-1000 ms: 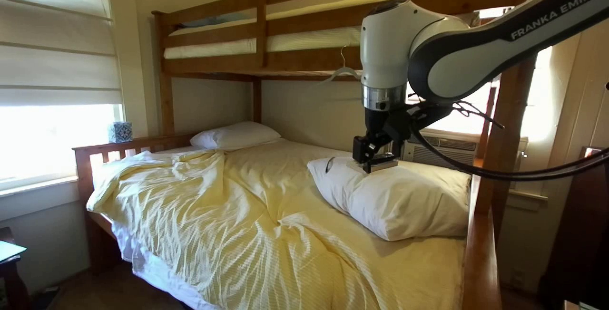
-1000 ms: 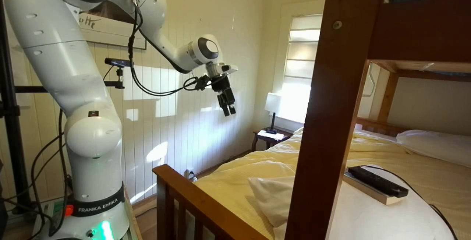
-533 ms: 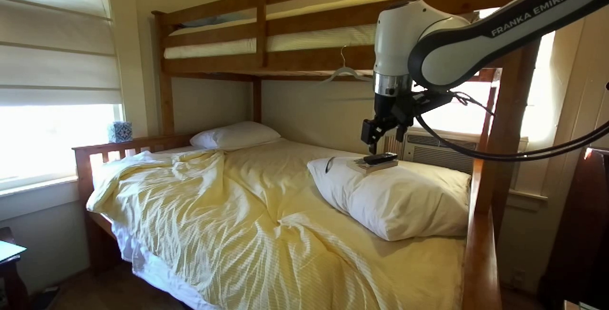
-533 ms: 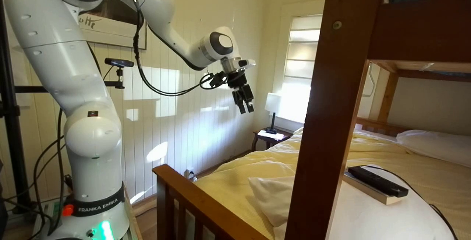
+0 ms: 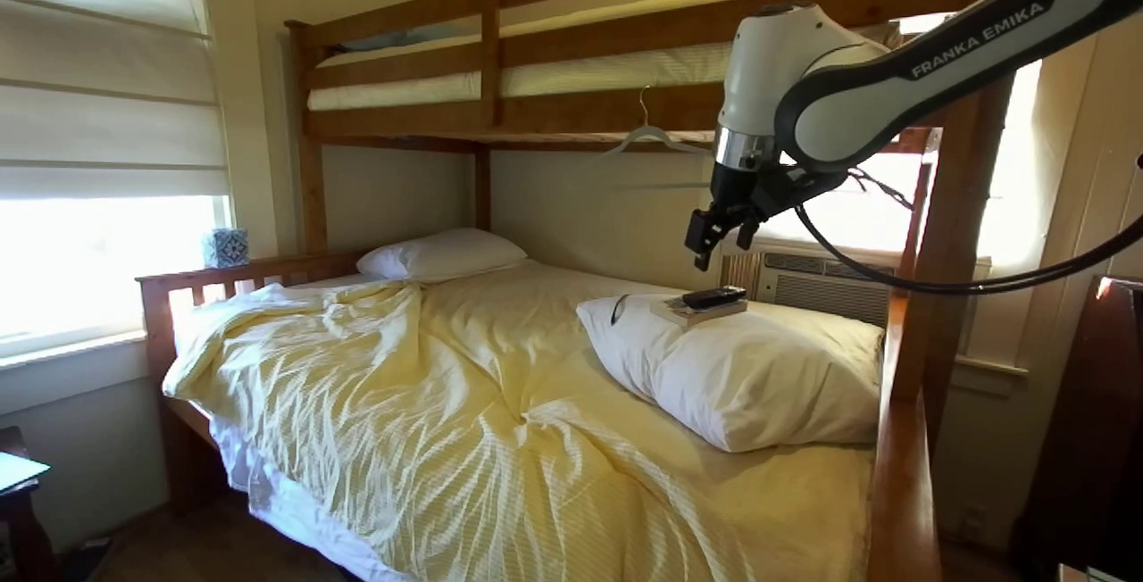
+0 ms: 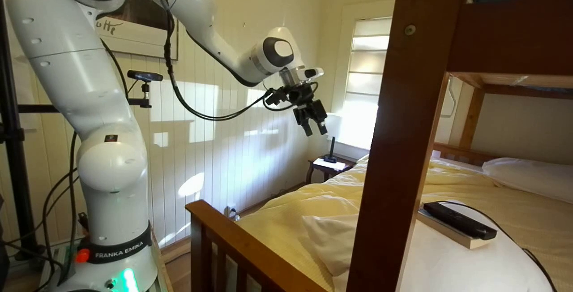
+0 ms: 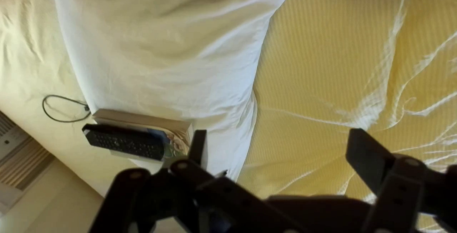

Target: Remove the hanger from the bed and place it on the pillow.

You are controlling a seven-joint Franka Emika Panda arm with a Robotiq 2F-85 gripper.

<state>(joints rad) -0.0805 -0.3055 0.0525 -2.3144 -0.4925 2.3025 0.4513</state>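
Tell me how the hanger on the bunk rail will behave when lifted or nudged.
The hanger will probably swing if nudged, since it only hangs from the bunk rail. Its slim frame suggests light weight, and its unsagging spread hints at stiffness.

Remote on book, pillow beneath, hanger seemingly on bed rail

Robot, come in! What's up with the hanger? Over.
Gripper open, nothing held. Hanger hanging on bunk rail. Remote atop book on large pillow, maybe in the way.
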